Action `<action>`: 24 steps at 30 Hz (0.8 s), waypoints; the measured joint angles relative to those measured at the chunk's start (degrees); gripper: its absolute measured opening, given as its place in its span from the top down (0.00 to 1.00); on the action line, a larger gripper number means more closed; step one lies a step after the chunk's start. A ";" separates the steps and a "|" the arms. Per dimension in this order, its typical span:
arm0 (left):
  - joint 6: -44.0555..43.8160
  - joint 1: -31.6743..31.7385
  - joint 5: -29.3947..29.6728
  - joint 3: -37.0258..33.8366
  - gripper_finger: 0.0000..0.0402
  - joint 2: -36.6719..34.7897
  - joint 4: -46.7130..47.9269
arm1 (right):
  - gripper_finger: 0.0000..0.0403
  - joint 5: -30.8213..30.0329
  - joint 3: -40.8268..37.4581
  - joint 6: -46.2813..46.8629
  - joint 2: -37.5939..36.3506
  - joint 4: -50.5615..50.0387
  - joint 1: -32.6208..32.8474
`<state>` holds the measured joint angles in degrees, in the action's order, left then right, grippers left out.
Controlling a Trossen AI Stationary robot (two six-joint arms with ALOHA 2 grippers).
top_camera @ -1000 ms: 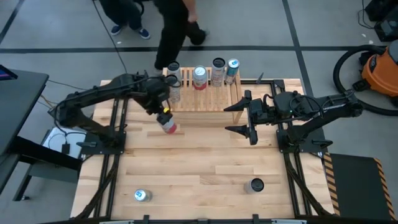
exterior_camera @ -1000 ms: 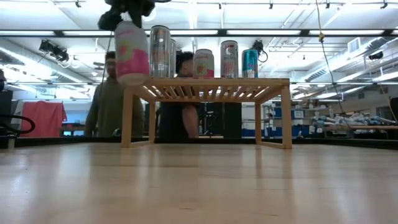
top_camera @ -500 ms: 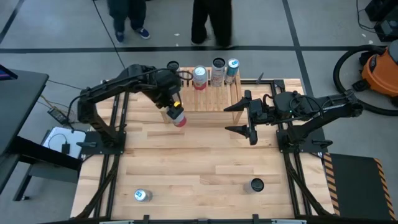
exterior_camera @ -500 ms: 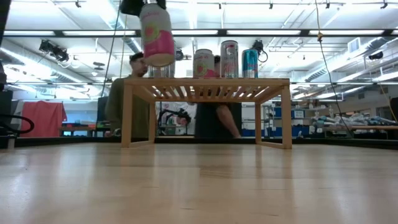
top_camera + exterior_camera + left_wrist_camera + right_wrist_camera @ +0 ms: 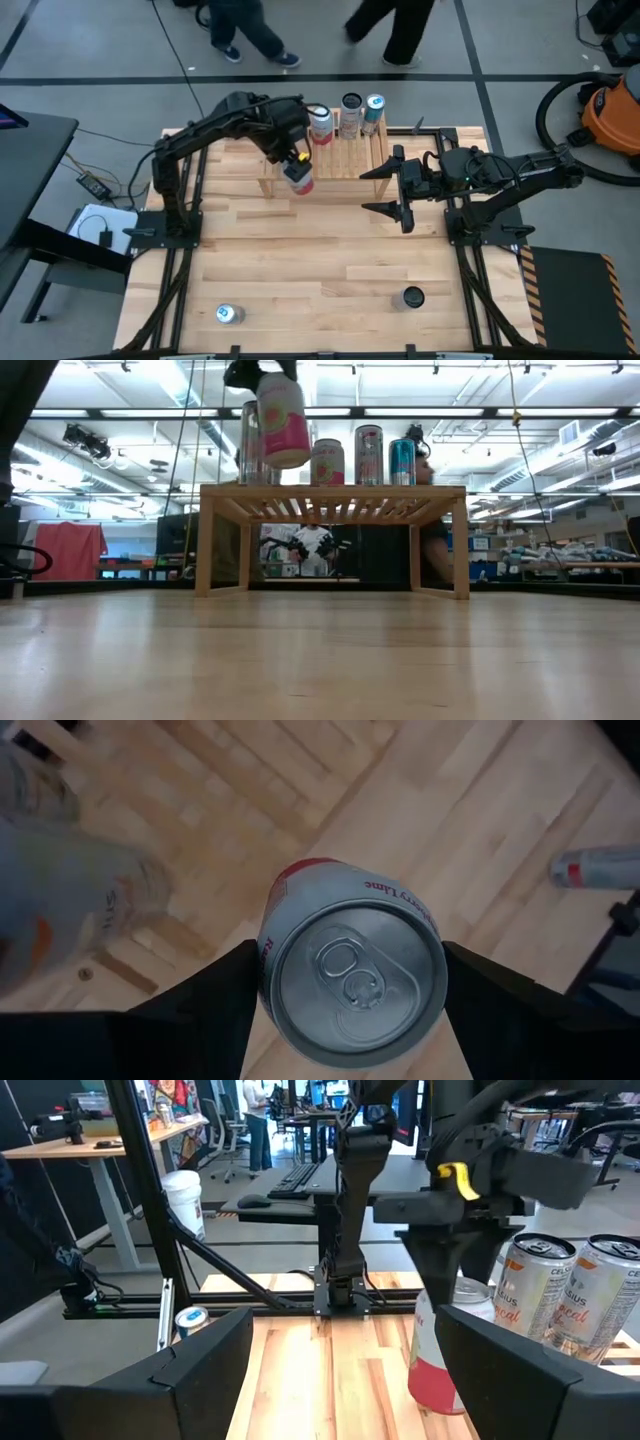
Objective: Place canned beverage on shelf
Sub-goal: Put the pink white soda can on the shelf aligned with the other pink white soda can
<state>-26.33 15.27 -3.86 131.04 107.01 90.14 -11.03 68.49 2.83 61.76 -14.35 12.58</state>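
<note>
My left gripper [image 5: 296, 170] holds a pink and white can [image 5: 299, 181] from above, with my two fingers [image 5: 205, 1010] pressed on its sides just under the silver top. In the low view this can [image 5: 283, 422] hangs in the air, a little tilted, and its bottom is just above the slatted top of the wooden shelf [image 5: 335, 500], near the left part of it. It does not touch the wood. From the high view the can is over the front edge of the shelf [image 5: 330, 165]. On the shelf stand more cans: two tall silver ones [image 5: 252, 445] behind my can, then a white and red can [image 5: 327, 462], a tall silver can [image 5: 368, 455] and a teal can [image 5: 401, 461], all upright. My right gripper [image 5: 385, 190] waits just beside the right end of the shelf, its fingers spread wide and holding nothing. On the near part of the table [image 5: 320, 280] two other cans stand well apart, one with blue top [image 5: 229, 314] on the left side and one dark can [image 5: 409, 298] on the right side. Beyond the table, the legs of two persons [image 5: 250, 30] are on the floor.
</note>
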 joint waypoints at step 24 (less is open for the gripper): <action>7.81 3.96 3.35 2.30 0.31 4.34 -5.06 | 0.20 -0.33 0.00 0.00 0.00 -0.05 0.00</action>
<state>-18.52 19.22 -0.50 133.34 111.35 85.08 -11.35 68.49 2.83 61.76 -14.40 12.58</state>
